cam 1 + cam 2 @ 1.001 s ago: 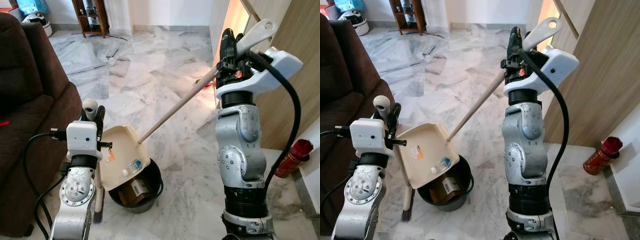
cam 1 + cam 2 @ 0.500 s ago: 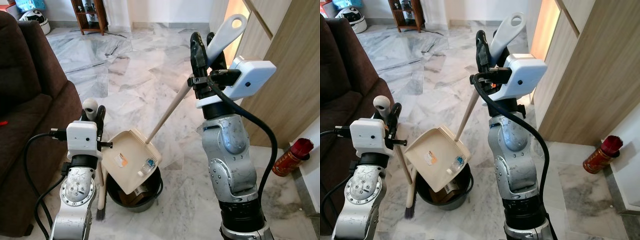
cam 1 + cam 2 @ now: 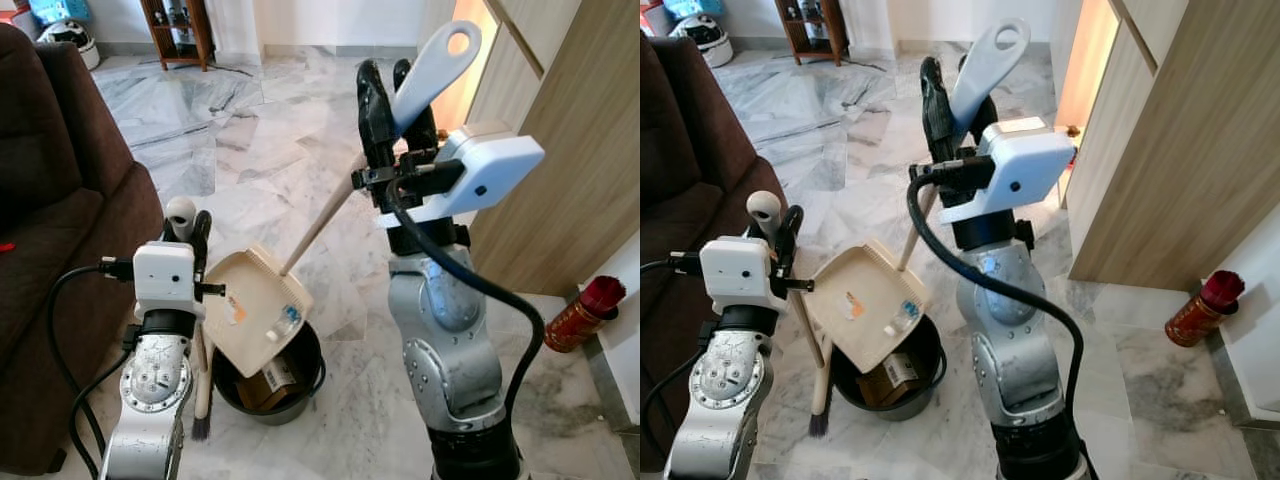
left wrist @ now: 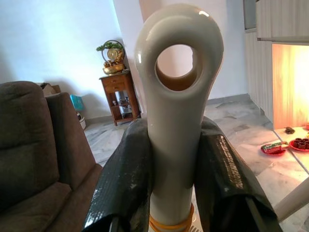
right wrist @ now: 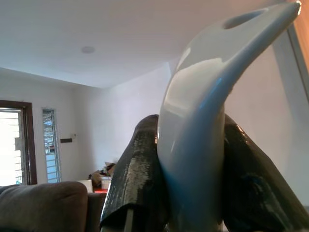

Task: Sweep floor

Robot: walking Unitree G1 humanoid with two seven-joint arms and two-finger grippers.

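Dumping step under way: right pincer (image 3: 395,95) raised high, fingers pressed tight around the grey top of the dustpan handle (image 3: 432,62), tilting the cream dustpan (image 3: 258,310) over the black bin (image 3: 300,385) on the marble floor (image 3: 280,150) close beside the brown sofa (image 3: 50,200). Pan mouth angled down over the bin's rim, yet a small clear-and-blue scrap (image 3: 289,315) and a white bit (image 3: 270,335) clinging near the lower lip, so not emptied yet. Down inside the bin, a brownish carton-like piece (image 3: 268,378) among darker rubbish, hard to make out further. Left pincer (image 3: 192,228) low at the sofa's edge, clamped around the pale broom handle (image 4: 177,111) just under its ringed end, broom bristles (image 3: 200,428) resting on the floor right beside the bin. Next move, by the look of it: steeper tilt or a small shake of the pan to slide the last scraps off, keeping the lip inside the rim so nothing spills back onto the floor. Red canister (image 3: 585,315) standing well apart by the wooden wall.
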